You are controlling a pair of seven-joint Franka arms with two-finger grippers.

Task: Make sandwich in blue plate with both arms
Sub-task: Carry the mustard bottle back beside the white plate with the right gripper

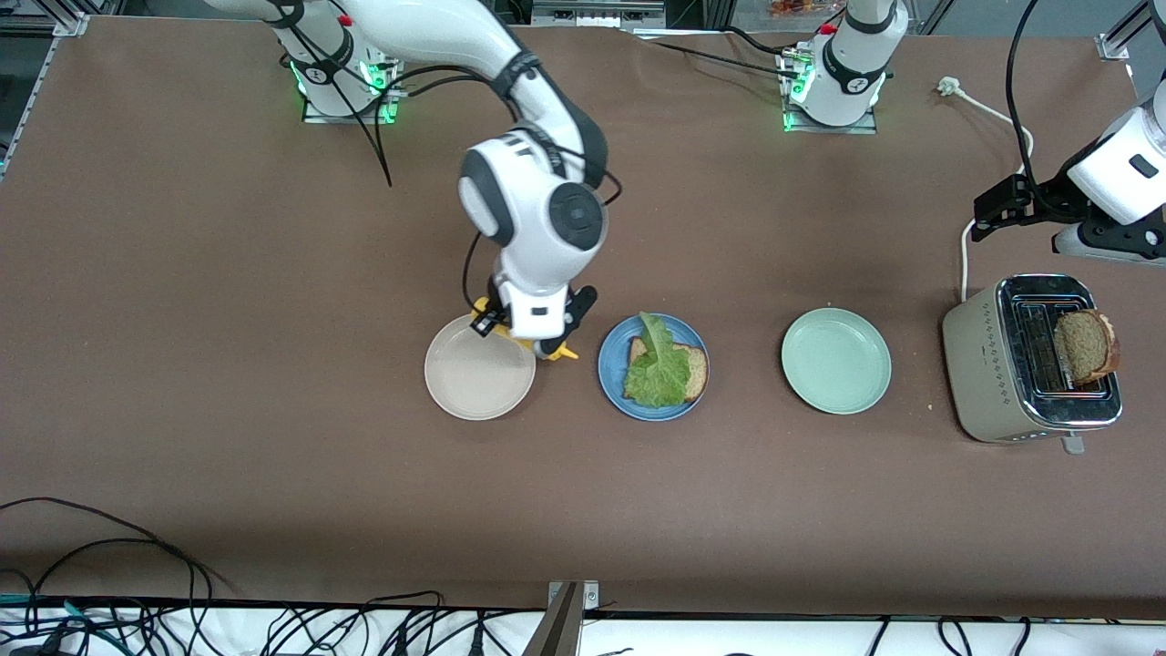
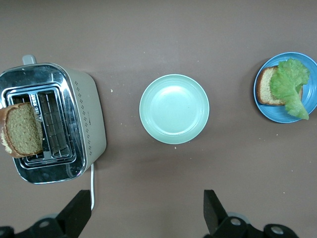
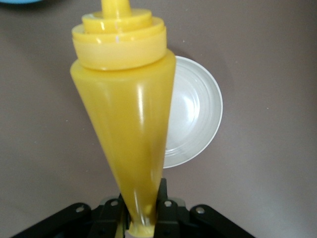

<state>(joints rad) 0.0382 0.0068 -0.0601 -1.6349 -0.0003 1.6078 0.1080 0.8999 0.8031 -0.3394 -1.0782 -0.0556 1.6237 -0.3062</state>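
Brown bread [image 1: 695, 368] lies on the blue plate [image 1: 612, 374] under lettuce [image 1: 658, 368], between the beige plate [image 1: 478, 375] and green plate [image 1: 835, 360]. Second slice [image 1: 1086, 345] stands in the toaster [image 1: 979, 364]: light, crumbly; best pinched by its crust edges. Right gripper [image 1: 526, 339] is clenched on the bottle [image 3: 126, 114], over the edge of the beige plate. Left gripper [image 2: 143, 210] waits released above the table near the toaster.
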